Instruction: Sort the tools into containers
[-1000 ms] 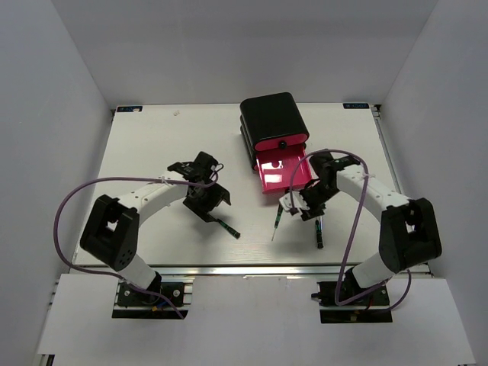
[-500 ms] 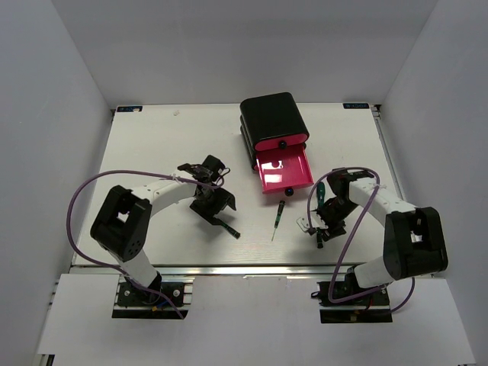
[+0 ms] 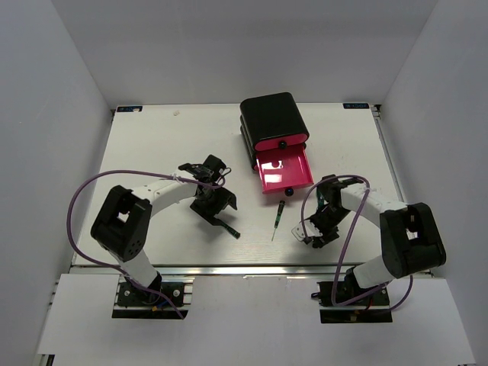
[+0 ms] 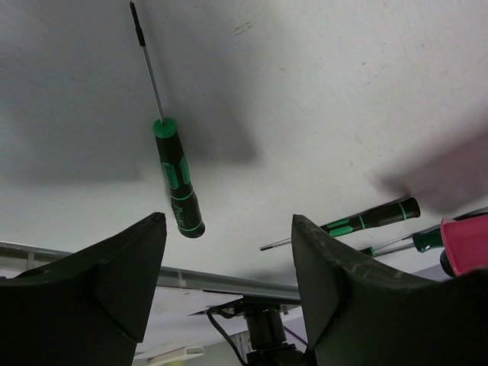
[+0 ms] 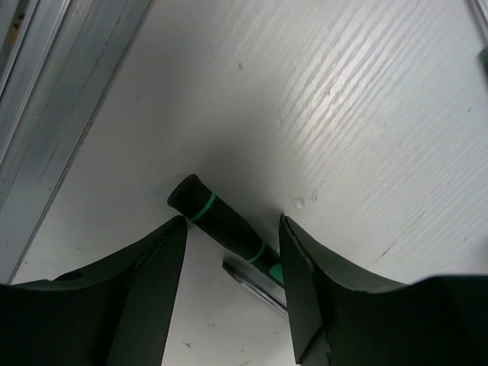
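Note:
The black box (image 3: 273,116) of pink drawers stands at the back centre, and its lowest drawer (image 3: 284,169) is pulled open. A thin screwdriver (image 3: 279,216) lies in front of the drawer. My left gripper (image 3: 216,204) is open and empty, low over another black-and-green screwdriver (image 3: 227,227). In the left wrist view that screwdriver (image 4: 174,180) lies just beyond my open left gripper (image 4: 227,221). My right gripper (image 3: 317,230) is down at the front right. In the right wrist view my right gripper (image 5: 232,221) is open, with a black-and-green handle (image 5: 219,222) between its fingers.
A thin silver piece (image 5: 258,287) lies beside the handle under the right gripper. Two more screwdrivers (image 4: 375,217) and the pink drawer's corner (image 4: 465,242) show at the right of the left wrist view. The table's metal front rail (image 3: 252,269) runs close to both grippers.
My right gripper moved from beside the open drawer toward the front and came down over the screwdriver at the front right. My left gripper shifted slightly, then stayed still.

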`<state>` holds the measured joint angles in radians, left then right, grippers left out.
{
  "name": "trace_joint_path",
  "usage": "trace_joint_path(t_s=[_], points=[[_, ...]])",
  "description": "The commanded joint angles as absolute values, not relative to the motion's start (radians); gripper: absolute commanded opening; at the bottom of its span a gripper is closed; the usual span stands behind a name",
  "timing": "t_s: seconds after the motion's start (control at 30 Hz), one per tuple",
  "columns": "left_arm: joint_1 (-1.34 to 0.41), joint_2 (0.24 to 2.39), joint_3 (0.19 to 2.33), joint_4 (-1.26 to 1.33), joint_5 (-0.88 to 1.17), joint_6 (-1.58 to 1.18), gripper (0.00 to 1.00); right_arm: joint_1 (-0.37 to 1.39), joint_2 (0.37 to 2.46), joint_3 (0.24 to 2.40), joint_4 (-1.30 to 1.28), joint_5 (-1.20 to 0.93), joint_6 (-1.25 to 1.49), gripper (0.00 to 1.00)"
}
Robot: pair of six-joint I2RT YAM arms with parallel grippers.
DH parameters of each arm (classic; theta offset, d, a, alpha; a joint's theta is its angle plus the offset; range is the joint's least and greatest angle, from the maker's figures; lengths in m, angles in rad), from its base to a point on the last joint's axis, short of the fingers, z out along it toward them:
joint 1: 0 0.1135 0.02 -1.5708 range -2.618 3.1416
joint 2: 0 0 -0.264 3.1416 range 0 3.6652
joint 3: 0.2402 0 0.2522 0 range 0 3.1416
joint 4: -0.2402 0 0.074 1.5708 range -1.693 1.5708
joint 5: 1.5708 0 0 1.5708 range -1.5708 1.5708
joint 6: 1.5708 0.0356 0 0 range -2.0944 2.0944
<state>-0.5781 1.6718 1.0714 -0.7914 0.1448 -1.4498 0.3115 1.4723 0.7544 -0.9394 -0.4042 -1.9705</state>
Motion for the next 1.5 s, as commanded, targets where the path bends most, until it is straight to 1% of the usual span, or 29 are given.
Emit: trace_joint_path(t_s=[0.0,0.1,0.13,0.2,0.23,0.33,0.47,0.63,0.77,0.9,0.97,1.1,1.23,1.33,1.4,1.43,1.47], points=[[-0.583,1.618,1.098,-0.808,0.114,-1.454,0.77,0.340,1.479,0.718,-0.882,-0.431,-2.168,0.57],[-0.583,1.605,1.097,-0.815,0.098,-1.451,0.78,0.356,1.494,0.727,-0.877,-0.466,-2.102,0.45],[-0.583,1.598,1.097,-0.816,0.095,-1.450,0.78,0.362,1.500,0.736,-0.882,-0.480,-2.082,0.33],[-0.583,1.595,1.092,-0.819,0.094,-1.448,0.79,0.371,1.515,0.756,-0.890,-0.523,-2.037,0.21],[-0.583,1.595,1.091,-0.833,0.094,-1.448,0.79,0.373,1.520,0.776,-0.888,-0.538,-2.002,0.14],[-0.583,1.597,1.083,-0.841,0.100,-1.450,0.79,0.377,1.522,0.819,-0.881,-0.586,-1.939,0.04],[-0.584,1.592,1.072,-0.836,0.100,-1.451,0.79,0.379,1.513,0.889,-0.877,-0.658,-1.869,0.00],[-0.584,1.595,1.074,-0.836,0.101,-1.450,0.79,0.379,1.473,0.977,-0.900,-0.715,-1.800,0.00],[-0.584,1.586,1.062,-0.831,0.107,-1.453,0.79,0.379,1.422,1.087,-0.946,-0.764,-1.677,0.00],[-0.586,1.586,1.051,-0.827,0.117,-1.453,0.79,0.379,1.385,1.179,-0.841,-0.709,-1.482,0.00],[-0.586,1.592,1.048,-0.818,0.121,-1.453,0.79,0.379,1.393,1.196,-0.781,-0.663,-1.433,0.00],[-0.586,1.617,1.066,-0.816,0.121,-1.447,0.79,0.379,1.475,1.253,-0.689,-0.627,-1.382,0.04],[-0.586,1.654,1.094,-0.798,0.127,-1.431,0.79,0.391,1.581,1.322,-0.625,-0.592,-1.376,0.11],[-0.587,1.692,1.120,-0.798,0.135,-1.422,0.78,0.411,1.647,1.353,-0.577,-0.565,-1.365,0.13],[-0.591,1.712,1.137,-0.798,0.137,-1.422,0.78,0.428,1.690,1.374,-0.537,-0.548,-1.347,0.17],[-0.592,1.716,1.140,-0.798,0.140,-1.420,0.77,0.436,1.709,1.390,-0.538,-0.537,-1.341,0.32],[-0.594,1.732,1.143,-0.798,0.143,-1.419,0.76,0.442,1.747,1.434,-0.567,-0.516,-1.324,0.40]])
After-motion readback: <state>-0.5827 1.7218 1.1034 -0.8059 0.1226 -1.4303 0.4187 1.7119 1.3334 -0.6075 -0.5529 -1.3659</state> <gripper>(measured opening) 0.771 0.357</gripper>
